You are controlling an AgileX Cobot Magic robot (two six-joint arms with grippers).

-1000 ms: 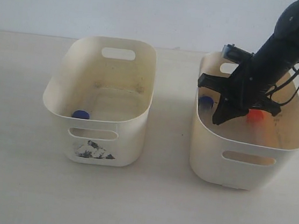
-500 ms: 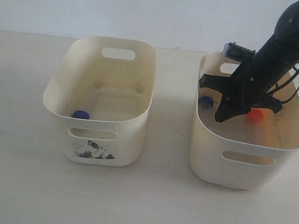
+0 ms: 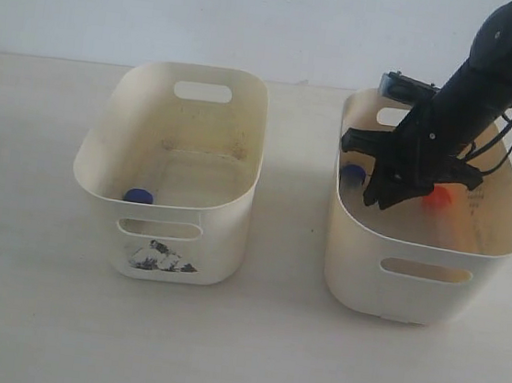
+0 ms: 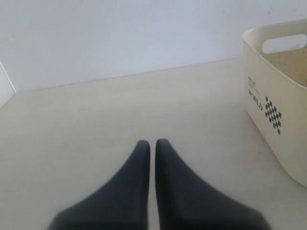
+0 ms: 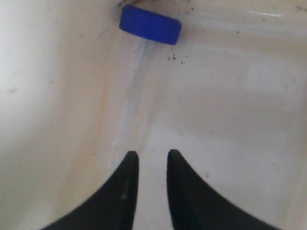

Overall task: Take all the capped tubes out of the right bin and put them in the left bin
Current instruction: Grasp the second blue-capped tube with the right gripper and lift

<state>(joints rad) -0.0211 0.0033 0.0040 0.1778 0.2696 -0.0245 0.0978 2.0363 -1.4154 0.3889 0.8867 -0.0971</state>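
Note:
The right bin [image 3: 354, 244] holds a blue-capped tube [image 3: 353, 174] by its left wall and an orange-red-capped tube [image 3: 438, 198], partly behind my right arm. My right gripper [image 3: 377, 198] reaches down inside this bin. In the right wrist view it [image 5: 149, 155] stands open with nothing between its fingers. The blue cap [image 5: 150, 24] lies ahead, its clear body [image 5: 135, 76] running along the wall toward one finger. The left bin [image 3: 114, 138] holds one blue-capped tube [image 3: 138, 196] at its front. My left gripper [image 4: 149, 143] is shut and empty above the table.
In the left wrist view a cream bin [image 4: 268, 76] with a black-and-white checker label stands off to one side. Pale tabletop [image 3: 276, 342] surrounds both bins, with a gap between them. A white wall [image 3: 257, 16] runs behind the table.
My right gripper has barely moved inside the right bin, covering about as much of the orange-red cap as before. The tubes have not moved.

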